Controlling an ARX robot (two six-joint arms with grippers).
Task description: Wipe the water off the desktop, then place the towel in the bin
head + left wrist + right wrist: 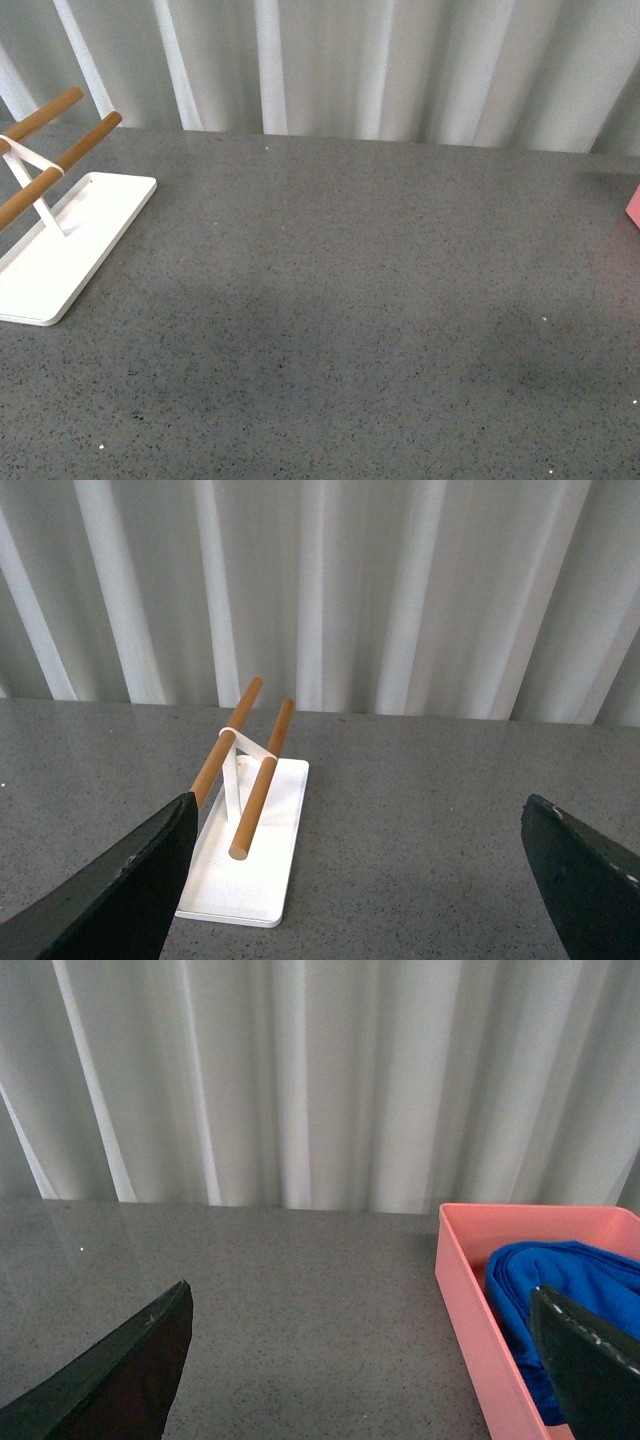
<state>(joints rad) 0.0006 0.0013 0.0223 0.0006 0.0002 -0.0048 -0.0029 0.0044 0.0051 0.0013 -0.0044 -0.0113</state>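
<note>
The towel (560, 1285) is sitting inside the bin (470, 1335), a bunched blue heap against the pink wall, and you can see it only through the right wrist view. From your right hand (360, 1360) it lies ahead and off toward the far-finger side; one dark fingertip (590, 1360) covers the heap's near edge. Its long axis is hard to call, since it's crumpled and partly cut off. Your right hand is spread wide, both fingers far apart with nothing between them.

The left hand (355, 880) is spread wide too, and empty. It looks toward the white rack (255, 865) with its two wooden rods, which stands ahead of it and toward its near-finger side, well apart from the bin. So the right arm is clearly the nearer one to the towel.

Now the counter (330, 300): in the front view it reads as dry speckled grey. I can't pick out any puddle, only faint darker patches that could be shadow. The bin shows there as a sliver of pink (634, 207) at the far right edge, the rack (75, 245) at the left.

My read: with the cloth in the bin and both hands free, the task looks done or nearly so. If anything remains, it's pulling the arms clear.
</note>
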